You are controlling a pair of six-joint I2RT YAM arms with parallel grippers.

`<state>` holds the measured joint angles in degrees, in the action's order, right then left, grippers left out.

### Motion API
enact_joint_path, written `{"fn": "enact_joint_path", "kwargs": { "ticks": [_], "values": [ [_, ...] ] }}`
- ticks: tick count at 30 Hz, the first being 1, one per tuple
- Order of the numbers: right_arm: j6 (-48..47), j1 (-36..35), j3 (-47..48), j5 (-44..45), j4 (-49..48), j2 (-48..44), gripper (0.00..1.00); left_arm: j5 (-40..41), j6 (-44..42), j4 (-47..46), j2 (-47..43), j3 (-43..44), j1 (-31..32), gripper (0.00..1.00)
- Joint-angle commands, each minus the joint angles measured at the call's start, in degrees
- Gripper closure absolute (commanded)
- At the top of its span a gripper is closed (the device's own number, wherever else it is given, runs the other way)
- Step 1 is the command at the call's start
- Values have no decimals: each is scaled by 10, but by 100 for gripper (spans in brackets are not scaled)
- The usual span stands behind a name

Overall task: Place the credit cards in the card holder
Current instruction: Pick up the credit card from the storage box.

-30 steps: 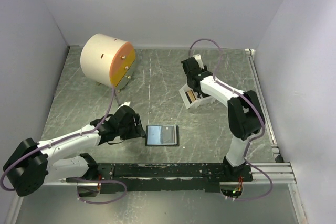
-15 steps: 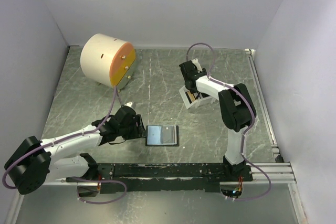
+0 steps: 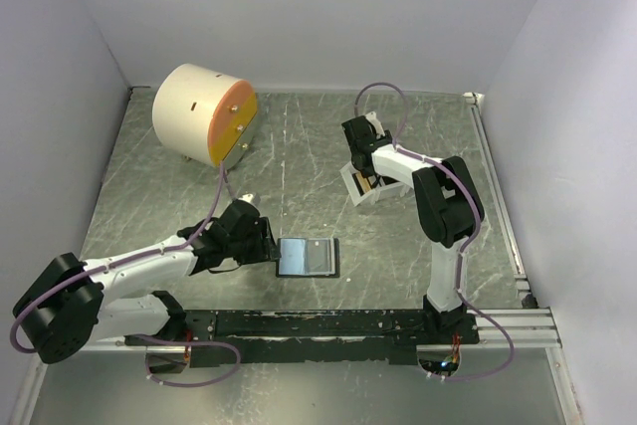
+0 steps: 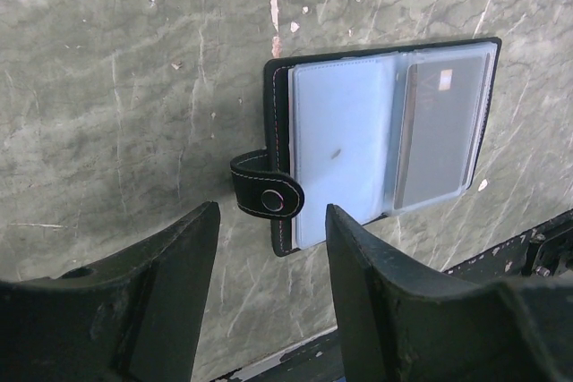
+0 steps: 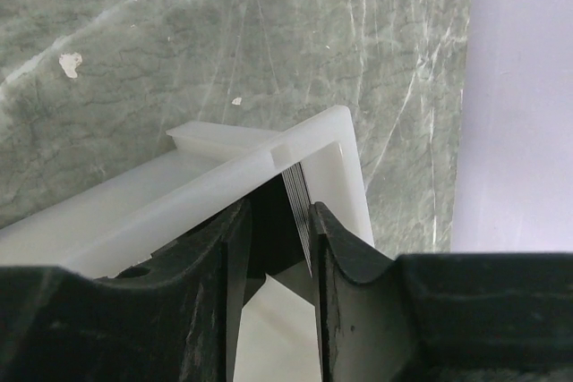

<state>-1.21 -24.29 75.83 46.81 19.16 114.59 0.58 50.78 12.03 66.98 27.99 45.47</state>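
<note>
The cylinder [image 3: 204,111] sits far left on the table [image 3: 299,151]. At near centre-left the left gripper [image 4: 271,210] hangs low, its jaws wide with nothing between them. Just right of it the holder [image 3: 307,257] lies open and flat at near centre. Its strap [image 4: 266,192] points toward the fingertips, and a card [image 4: 439,131] shows in one clear sleeve. Farther off, right of centre, the tray [image 3: 350,186] holds cards [image 5: 298,207] standing on edge. The right gripper [image 5: 277,216] reaches into the tray with narrow jaws astride the cards. Whether they pinch the cards I cannot tell.
</note>
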Motion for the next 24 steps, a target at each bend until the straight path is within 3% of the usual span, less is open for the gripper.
{"fn": "enact_joint_path", "kwargs": {
  "ticks": [1,11,24],
  "values": [
    [-11,7,-11,20,-26,5,69,-9,-6,-15,-6,2,1,39],
    [-12,8,-2,27,-20,1,88,-22,3,-24,-15,-7,1,39],
    [-16,8,-10,16,-27,-27,100,-28,10,-34,-11,-14,1,39]
  ]
}}
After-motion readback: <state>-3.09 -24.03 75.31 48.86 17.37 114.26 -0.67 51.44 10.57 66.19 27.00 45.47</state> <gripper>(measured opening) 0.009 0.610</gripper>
